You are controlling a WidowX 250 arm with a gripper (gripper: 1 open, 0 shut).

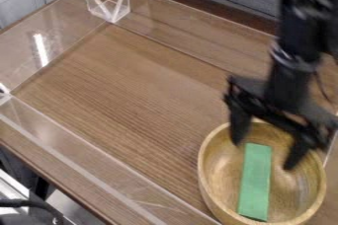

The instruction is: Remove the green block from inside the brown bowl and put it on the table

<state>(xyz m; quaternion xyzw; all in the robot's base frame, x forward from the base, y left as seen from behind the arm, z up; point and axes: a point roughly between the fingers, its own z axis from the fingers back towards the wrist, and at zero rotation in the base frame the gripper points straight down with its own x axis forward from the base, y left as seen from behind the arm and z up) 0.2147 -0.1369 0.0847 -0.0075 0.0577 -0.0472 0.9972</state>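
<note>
Camera view has the tool poised right over the brown bowl at the tabletop's near right corner, jaws spread wide and empty. Green block lies flat inside the bowl, untouched. We're in the reach step; next it needs to drop, straddle the bar's narrow sides, and close.

Green block in brown bowl — at the table's near-right corner.
</note>
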